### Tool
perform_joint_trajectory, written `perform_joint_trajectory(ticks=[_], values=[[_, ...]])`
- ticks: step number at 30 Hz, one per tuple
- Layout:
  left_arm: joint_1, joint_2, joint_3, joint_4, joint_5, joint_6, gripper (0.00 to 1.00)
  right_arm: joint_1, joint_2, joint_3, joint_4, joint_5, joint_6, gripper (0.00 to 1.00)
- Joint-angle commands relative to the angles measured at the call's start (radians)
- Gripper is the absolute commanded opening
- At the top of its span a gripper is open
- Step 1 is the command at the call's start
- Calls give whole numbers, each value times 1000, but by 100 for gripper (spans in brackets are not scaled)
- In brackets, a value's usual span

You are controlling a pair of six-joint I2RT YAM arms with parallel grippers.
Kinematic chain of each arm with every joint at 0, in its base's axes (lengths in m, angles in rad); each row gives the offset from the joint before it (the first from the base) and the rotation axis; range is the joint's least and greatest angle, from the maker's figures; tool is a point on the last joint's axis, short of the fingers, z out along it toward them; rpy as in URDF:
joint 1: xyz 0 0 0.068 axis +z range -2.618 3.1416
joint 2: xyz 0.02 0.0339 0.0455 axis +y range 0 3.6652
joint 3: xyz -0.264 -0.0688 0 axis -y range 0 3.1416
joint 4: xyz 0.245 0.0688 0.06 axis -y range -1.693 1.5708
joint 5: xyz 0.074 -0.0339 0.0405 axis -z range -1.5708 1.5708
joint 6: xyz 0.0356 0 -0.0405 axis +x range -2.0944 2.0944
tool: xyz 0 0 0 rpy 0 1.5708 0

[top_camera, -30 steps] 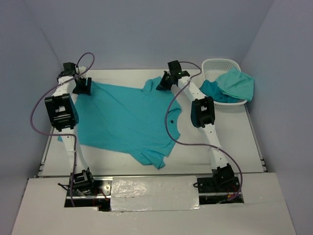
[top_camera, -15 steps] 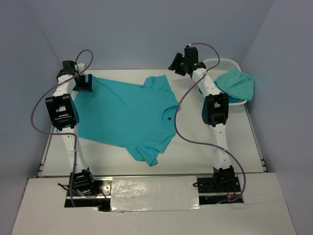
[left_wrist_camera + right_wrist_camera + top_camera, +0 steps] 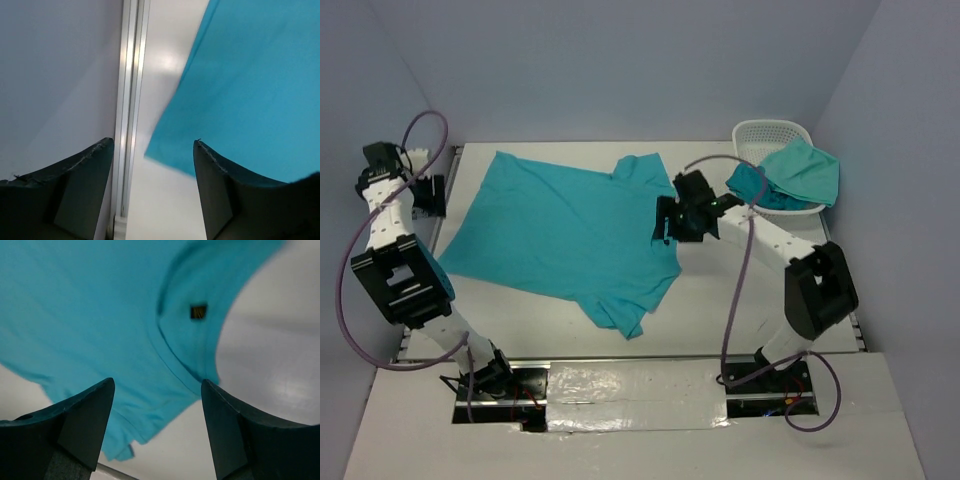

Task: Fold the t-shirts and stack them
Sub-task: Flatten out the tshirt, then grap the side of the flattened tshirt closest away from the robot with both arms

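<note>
One teal t-shirt lies flat, its dark collar tag unreadable, with left gripper and right gripper both spread, empty.

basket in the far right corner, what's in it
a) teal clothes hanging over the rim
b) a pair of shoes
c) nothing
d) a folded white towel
a: teal clothes are heaped in the white basket, and one piece is draped over its right rim.
</note>
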Motion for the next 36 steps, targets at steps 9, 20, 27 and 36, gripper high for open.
perform_joint_trajectory(ticks=[9,20,27,36], values=[[89,-120,-384,12,-46,122,82,34,65,-291,174,-5,173,76],[140,-113,-395,20,-47,151,82,28,148,-345,191,42,213,16],[132,-129,-432,-15,71,226,77,-214,28,-356,179,76,136,0],[33,-192,-501,-98,92,293,80,-326,84,-238,130,22,-32,40]])
